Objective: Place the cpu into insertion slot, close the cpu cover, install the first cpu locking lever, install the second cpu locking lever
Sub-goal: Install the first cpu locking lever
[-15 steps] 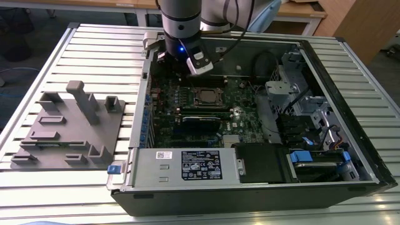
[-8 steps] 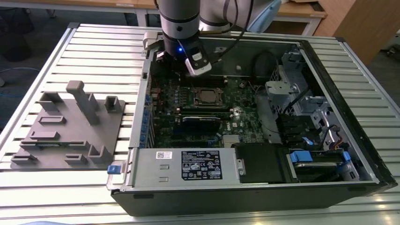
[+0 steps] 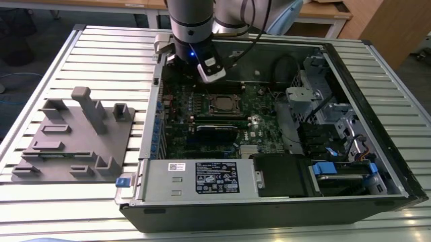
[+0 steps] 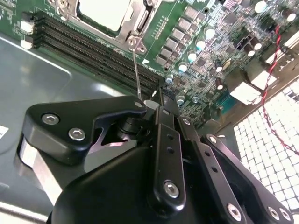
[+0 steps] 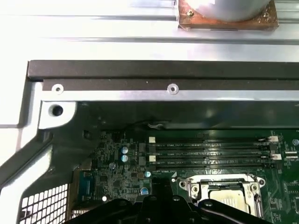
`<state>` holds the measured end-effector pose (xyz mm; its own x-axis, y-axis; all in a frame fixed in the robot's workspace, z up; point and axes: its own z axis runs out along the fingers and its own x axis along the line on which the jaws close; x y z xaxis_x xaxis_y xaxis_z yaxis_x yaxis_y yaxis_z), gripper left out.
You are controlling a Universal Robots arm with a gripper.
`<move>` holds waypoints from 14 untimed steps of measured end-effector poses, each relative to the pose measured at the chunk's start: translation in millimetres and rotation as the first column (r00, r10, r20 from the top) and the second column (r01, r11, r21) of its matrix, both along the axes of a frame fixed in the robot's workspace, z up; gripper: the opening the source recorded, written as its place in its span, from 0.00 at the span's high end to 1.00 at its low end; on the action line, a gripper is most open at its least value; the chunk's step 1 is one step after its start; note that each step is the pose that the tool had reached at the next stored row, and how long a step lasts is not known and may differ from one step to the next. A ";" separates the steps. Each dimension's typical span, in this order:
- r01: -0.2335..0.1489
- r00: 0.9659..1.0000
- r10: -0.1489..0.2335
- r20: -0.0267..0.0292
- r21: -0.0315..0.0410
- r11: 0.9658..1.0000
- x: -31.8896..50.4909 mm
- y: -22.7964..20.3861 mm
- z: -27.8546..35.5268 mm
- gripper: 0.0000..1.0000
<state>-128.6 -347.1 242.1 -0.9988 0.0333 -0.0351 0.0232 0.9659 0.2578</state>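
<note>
In the exterior view my gripper (image 3: 211,75) hangs inside the open computer case, just beyond the insertion slot (image 3: 222,104) on the green board. The cpu (image 4: 103,10) lies in the slot with its dull metal top showing. The cpu cover (image 4: 136,21) sits flat around it as a silvery frame. A thin wire locking lever (image 4: 136,70) rises from the slot's corner to my fingertips (image 4: 164,112). My gripper (image 4: 156,100) is shut, and I cannot tell whether the lever's end is pinched or only touched. The first wrist view has the slot (image 5: 224,190) close to my gripper (image 5: 161,204).
Long black memory slots (image 4: 93,51) run beside the socket. The grey power supply (image 3: 202,177) lies at the case's near side, and drive cages (image 3: 336,118) on the exterior view's right. A grey fixture plate (image 3: 74,143) rests on the slatted table. A red cable (image 4: 271,88) hangs near the perforated case wall.
</note>
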 end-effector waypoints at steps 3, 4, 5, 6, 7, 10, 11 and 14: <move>0.000 1.000 0.000 0.000 0.027 1.000 -0.2 -0.6 0.0 0.89; 0.000 1.000 0.000 0.000 0.033 0.999 -0.2 -0.8 0.0 0.89; 0.000 1.000 0.000 0.000 0.035 0.999 -0.2 -0.8 0.0 0.89; 0.000 1.000 0.000 0.000 0.038 0.999 -0.2 -0.9 0.0 0.89; 0.000 1.000 0.000 0.000 0.048 0.999 -0.1 -1.0 -0.1 0.89; 0.000 1.000 0.000 0.000 0.057 0.998 -0.2 -1.0 -0.1 0.89; 0.000 1.000 0.000 0.000 0.057 0.998 -0.2 -1.0 -0.1 0.89; 0.000 1.000 0.000 0.000 0.057 0.998 1.7 -1.0 0.0 0.89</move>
<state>-126.9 -348.1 242.1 -0.9988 0.0354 -0.0331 0.0233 0.9497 0.3124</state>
